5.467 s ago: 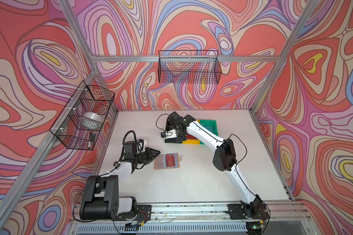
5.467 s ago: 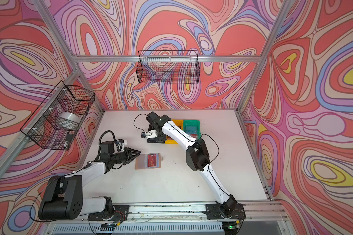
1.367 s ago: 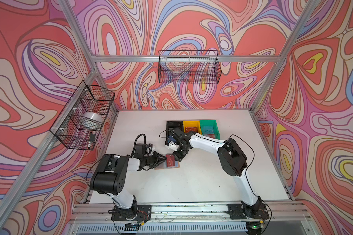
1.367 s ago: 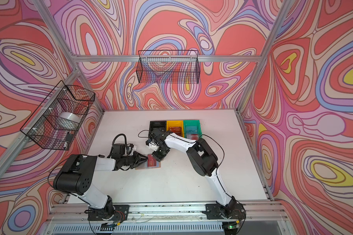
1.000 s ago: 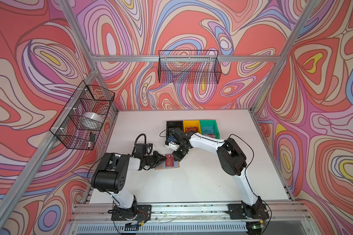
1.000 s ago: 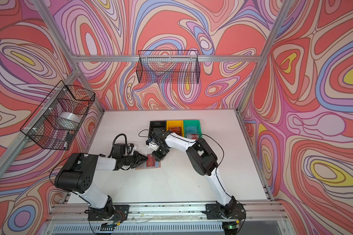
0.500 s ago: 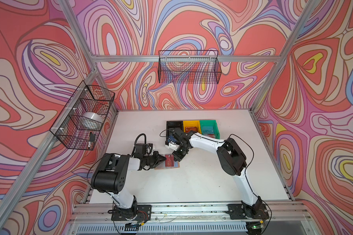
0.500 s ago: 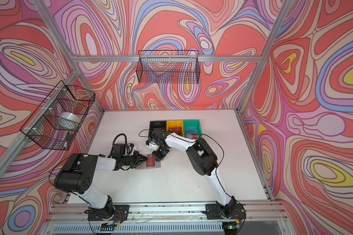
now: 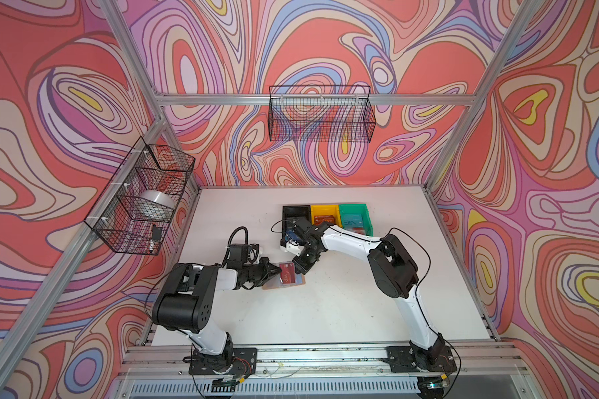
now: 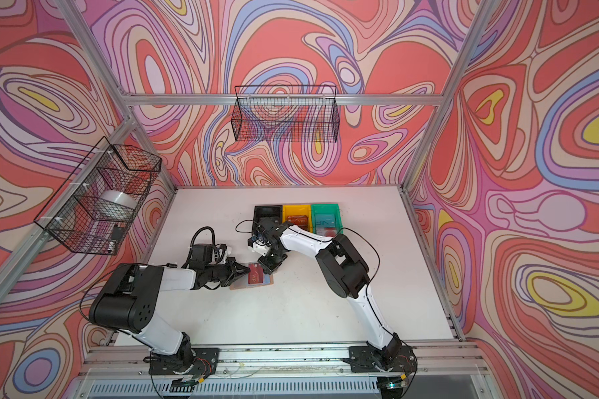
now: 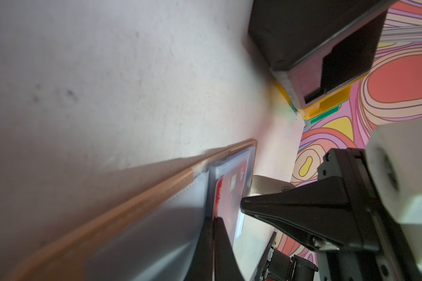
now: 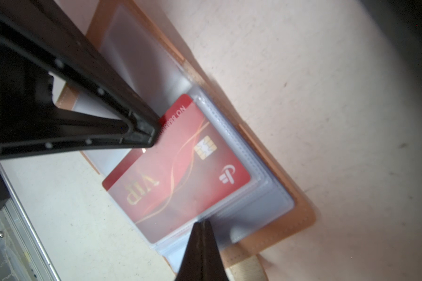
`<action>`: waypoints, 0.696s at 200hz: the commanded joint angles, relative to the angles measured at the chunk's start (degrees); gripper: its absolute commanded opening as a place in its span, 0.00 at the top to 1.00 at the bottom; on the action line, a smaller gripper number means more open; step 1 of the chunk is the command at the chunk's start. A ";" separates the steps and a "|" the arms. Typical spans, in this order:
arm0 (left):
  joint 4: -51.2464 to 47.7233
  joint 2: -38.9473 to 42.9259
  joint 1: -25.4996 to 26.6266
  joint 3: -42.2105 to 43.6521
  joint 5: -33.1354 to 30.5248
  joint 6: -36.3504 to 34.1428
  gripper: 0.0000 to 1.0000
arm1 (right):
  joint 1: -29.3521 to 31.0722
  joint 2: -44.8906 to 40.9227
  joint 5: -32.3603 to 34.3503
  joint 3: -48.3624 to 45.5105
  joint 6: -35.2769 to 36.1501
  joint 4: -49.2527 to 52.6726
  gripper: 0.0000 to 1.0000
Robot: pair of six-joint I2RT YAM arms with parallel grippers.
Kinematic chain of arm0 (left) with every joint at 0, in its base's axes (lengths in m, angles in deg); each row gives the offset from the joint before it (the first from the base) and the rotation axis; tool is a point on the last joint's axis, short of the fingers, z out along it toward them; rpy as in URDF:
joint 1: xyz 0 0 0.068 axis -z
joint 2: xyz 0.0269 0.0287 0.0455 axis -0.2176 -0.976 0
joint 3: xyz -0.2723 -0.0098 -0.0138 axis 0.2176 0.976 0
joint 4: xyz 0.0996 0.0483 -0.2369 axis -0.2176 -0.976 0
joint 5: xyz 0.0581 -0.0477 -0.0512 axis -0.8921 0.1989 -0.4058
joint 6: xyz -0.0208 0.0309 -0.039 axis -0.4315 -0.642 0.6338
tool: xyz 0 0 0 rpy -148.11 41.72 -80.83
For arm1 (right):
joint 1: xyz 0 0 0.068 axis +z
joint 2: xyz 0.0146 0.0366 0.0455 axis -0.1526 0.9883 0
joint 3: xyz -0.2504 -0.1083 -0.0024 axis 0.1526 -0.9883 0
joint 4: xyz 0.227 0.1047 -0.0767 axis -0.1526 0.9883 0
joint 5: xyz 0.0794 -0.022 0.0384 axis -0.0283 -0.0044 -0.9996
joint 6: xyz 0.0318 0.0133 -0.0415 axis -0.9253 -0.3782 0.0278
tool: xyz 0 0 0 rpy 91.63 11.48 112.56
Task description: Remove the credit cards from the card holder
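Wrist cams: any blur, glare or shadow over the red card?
Right wrist view: red "VIP" plastic card sharp, mild sheen from the clear plastic sleeve, dark vignette in one corner. Left wrist view: tan leather-like card holder smeared out of focus up close, white table shaded. Both top views: even light, card tiny.

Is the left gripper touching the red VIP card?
Touching. In the left wrist view the left gripper is shut on an edge of the red VIP card; a red strip shows inside the pinch.
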 commanded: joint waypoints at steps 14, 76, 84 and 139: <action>-4.28 2.25 -2.24 1.19 -1.60 -1.61 0.99 | 0.46 3.26 0.74 -1.46 -0.34 1.57 1.00; -9.93 6.08 -4.49 1.63 -3.13 -3.92 1.00 | 0.41 4.09 0.32 -0.67 -0.20 2.35 0.99; -10.93 6.65 -4.61 1.44 -3.46 -4.22 1.00 | 0.46 4.20 0.35 -0.56 -0.20 2.44 0.99; -20.13 12.60 -4.77 -0.69 -6.95 -6.79 1.00 | 0.45 5.14 0.48 0.39 -0.30 2.98 0.99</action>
